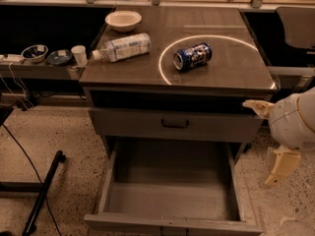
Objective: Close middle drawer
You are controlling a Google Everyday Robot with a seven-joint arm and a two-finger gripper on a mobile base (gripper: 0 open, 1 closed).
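Note:
The middle drawer (pixel 170 193) is pulled far out of the grey cabinet, showing its long plain grey tray. Its low front panel (pixel 147 224) lies at the bottom edge of the view. Above it, the taller-fronted drawer with the black handle (pixel 174 124) is shut. The lowest drawer is hidden under the open one. My cream-coloured arm is at the right edge, beside the cabinet's right side. Its gripper (pixel 278 167) hangs to the right of the open drawer, apart from it and holding nothing that I can see.
On the cabinet top (pixel 236 68) lie a white bowl (pixel 123 20), a plastic bottle (pixel 123 47) on its side and a blue can (pixel 192 56) inside a ring of light. A low shelf at the left holds small bowls (pixel 34 52) and a cup (pixel 78 54). A black pole (pixel 44 191) lies on the floor.

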